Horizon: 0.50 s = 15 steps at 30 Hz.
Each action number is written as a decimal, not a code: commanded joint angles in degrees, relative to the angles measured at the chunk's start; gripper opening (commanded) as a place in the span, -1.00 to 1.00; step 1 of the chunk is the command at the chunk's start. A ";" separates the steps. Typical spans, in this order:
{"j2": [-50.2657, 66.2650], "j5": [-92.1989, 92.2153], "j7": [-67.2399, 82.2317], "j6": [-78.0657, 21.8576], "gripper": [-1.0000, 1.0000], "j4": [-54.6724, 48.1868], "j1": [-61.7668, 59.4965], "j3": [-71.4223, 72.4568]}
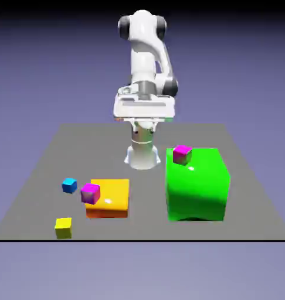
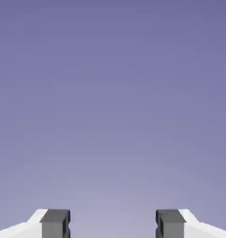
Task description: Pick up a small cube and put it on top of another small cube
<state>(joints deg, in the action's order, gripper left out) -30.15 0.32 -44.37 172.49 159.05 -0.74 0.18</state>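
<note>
The grey flat surface (image 1: 250,193) carries six blocks. The large green cube (image 1: 197,187) stands right of centre, with a small magenta cube (image 1: 182,153) on its top at the far left corner. Left of centre lies the flat orange-yellow block (image 1: 112,199); a second small magenta cube (image 1: 90,193) rests at its left edge. The small blue cube (image 1: 69,186) sits just left of that. The tiny yellow cube (image 1: 63,227) lies nearest, at the left front. The white robot arm (image 1: 145,70) stands at the far middle.

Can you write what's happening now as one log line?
gripper: open, empty | yellow cube: on table, untouched | stacking: not started
</note>
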 commanded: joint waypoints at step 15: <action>31.15 3.94 -23.74 -18.86 0.00 -24.28 -17.72 2.19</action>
<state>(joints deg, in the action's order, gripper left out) 0.99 4.25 -68.10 153.63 134.78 -18.94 2.37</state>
